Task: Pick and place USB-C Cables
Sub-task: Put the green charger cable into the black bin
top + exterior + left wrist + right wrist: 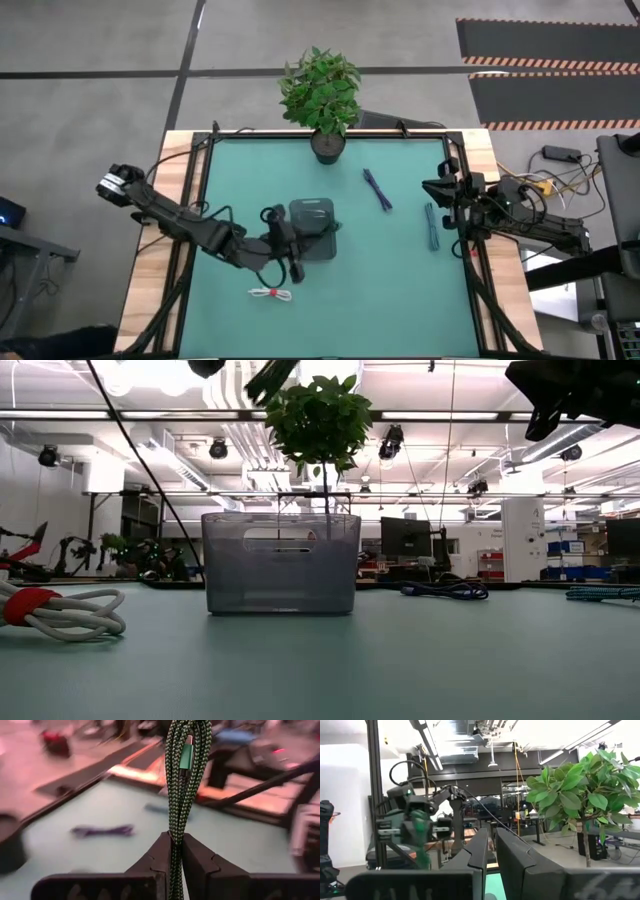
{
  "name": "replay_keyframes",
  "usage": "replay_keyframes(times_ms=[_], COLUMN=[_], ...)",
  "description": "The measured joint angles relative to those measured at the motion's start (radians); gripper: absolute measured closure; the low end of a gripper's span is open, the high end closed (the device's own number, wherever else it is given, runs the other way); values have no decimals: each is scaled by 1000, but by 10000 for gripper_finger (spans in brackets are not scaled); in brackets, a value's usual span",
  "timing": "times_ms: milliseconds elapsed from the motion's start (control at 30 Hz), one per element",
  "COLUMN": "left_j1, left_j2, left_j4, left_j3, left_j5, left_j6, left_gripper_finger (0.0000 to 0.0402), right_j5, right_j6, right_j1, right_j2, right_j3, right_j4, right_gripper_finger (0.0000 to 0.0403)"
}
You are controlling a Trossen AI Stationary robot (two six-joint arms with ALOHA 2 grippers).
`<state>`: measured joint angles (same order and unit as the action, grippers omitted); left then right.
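green cable held over the tray, drop comes next

the left gripper sits at lower centre of the high view, reaching over the grey translucent plastic tray, its fingers pinching the braided green-and-black cable bundle, which stands up between them. the white bundled cable with a red band lies on the teal mat below the tray; the dark blue bundled cable lies to the upper right, and a teal-blue cable lies near the right edge. the right gripper waits at the right edge, fingers pressed nearly together on nothing. this looks like the carry step: next the left arm should centre over the tray and release.
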<state>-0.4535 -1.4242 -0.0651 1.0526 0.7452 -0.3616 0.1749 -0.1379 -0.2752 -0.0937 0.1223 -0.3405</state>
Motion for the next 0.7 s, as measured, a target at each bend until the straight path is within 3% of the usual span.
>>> replay_keyframes(times_ms=[100,700], left_j1=[-1,103], left_j2=[0,-83], left_j4=[-91,-90], left_j3=[-18,-11], left_j5=[-11,-6], left_j6=[27,-288], left_gripper_finger=[386,386], right_j5=[0,9], right_j6=[1,-34], right_j1=[0,0], right_j2=[0,1], right_j3=[0,13], right_j4=[0,-1], right_gripper_finger=[376,376])
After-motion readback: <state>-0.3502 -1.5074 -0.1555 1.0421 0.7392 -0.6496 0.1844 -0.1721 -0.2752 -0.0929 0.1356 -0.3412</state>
